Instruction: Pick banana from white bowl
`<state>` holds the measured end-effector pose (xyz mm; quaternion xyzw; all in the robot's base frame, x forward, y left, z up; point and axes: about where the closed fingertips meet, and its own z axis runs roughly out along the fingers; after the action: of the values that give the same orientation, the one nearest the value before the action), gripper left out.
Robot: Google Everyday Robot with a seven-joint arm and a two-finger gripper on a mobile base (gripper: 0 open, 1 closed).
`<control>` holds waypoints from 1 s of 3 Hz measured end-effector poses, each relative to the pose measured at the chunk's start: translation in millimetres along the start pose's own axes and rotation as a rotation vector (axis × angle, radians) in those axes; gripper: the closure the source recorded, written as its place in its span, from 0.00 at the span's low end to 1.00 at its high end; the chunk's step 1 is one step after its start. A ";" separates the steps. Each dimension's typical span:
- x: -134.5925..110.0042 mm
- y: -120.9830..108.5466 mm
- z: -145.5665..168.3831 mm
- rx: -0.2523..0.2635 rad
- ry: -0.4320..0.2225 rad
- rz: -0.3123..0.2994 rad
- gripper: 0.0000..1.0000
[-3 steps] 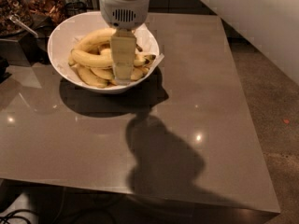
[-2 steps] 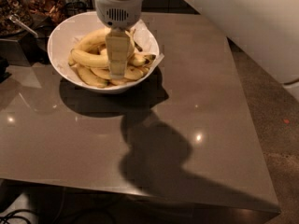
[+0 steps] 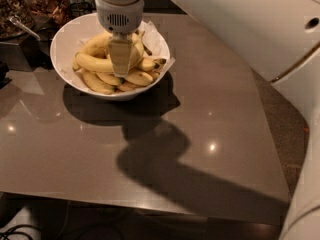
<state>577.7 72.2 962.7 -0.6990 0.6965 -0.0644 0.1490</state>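
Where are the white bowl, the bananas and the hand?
white bowl [image 3: 63,40], camera view, bare left inner wall.
bananas [image 3: 93,63], camera view, left half of the top banana.
hand [image 3: 121,70], camera view, lower tip, down among the bananas.

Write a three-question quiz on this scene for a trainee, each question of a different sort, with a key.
1. True or false: the gripper hangs right over the bananas in the white bowl.
2. Where does the white bowl stand on the table?
A) toward its far left corner
B) in its middle
C) at its near right edge
3. Fill in: a white ____ liner pokes over the bowl's rim.

Key: 1 true; 2 A; 3 paper.
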 end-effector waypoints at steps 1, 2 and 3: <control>-6.6 -2.2 12.9 -0.017 0.008 -0.013 0.41; -9.1 -3.4 28.7 -0.038 0.019 -0.022 0.42; -8.2 -1.2 46.0 -0.067 0.033 -0.028 0.62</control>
<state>592.4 85.8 920.5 -0.7123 0.6906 -0.0548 0.1132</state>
